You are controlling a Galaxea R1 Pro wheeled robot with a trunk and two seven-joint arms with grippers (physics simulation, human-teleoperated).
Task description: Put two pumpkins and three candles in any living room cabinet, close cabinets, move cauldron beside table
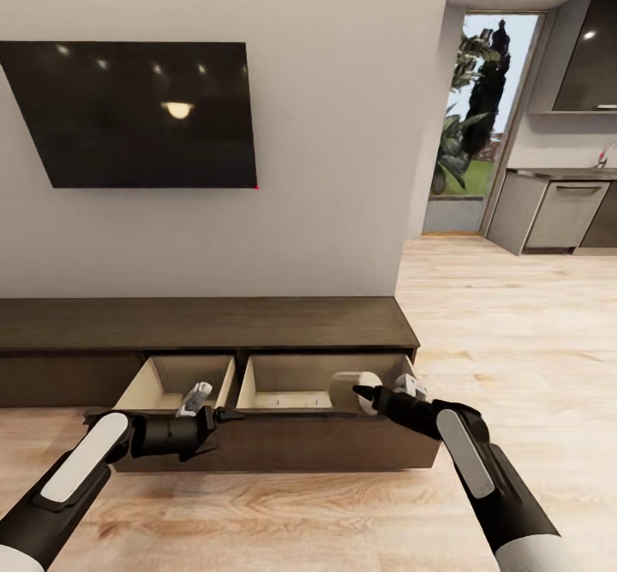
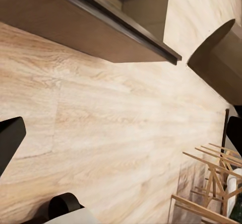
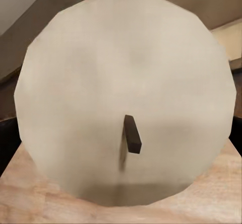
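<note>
My right gripper (image 1: 370, 395) is clamped on a cream candle (image 1: 353, 390), holding it lying on its side over the right compartment of the open drawer (image 1: 283, 396); my right wrist camera sees the candle's round end with its dark wick (image 3: 132, 134). My left gripper (image 1: 199, 401) sits at the drawer's front edge by the left compartment, and I cannot tell how wide its jaws stand. Beyond is the cabinet (image 1: 206, 324), its flat top bare, with a TV (image 1: 137, 114) above.
</note>
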